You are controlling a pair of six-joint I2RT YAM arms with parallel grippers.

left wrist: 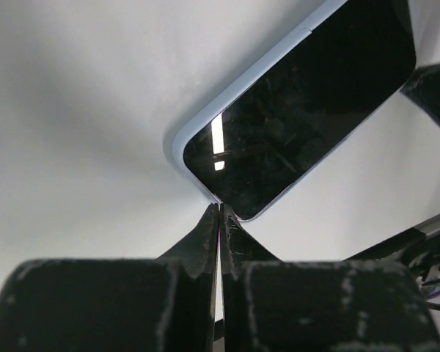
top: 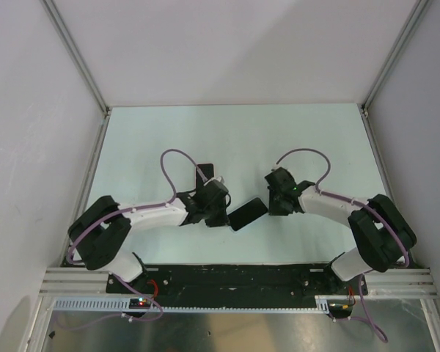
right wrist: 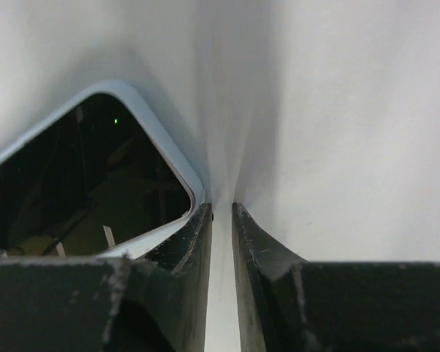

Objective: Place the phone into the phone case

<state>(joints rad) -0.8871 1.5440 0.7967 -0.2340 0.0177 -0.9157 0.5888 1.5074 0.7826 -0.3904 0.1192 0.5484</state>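
Note:
The black phone point(top: 248, 213) lies flat on the table between my two grippers, glossy face up. In the left wrist view the phone point(left wrist: 301, 110) sits inside the light-blue phone case, whose rim point(left wrist: 180, 143) runs round its edge. The right wrist view shows the same phone point(right wrist: 81, 176) and case rim point(right wrist: 169, 158). My left gripper point(left wrist: 220, 207) is shut, its tips touching the near corner of the case; it is also in the top view point(top: 226, 213). My right gripper point(right wrist: 221, 209) is nearly shut on nothing, its left finger against the case's corner; it shows from above point(top: 271, 199).
A dark flat object point(top: 204, 173) lies on the table behind my left wrist, partly hidden by it. White walls with metal corner posts point(top: 363, 110) close the table on three sides. The black base rail point(top: 227, 279) runs along the near edge.

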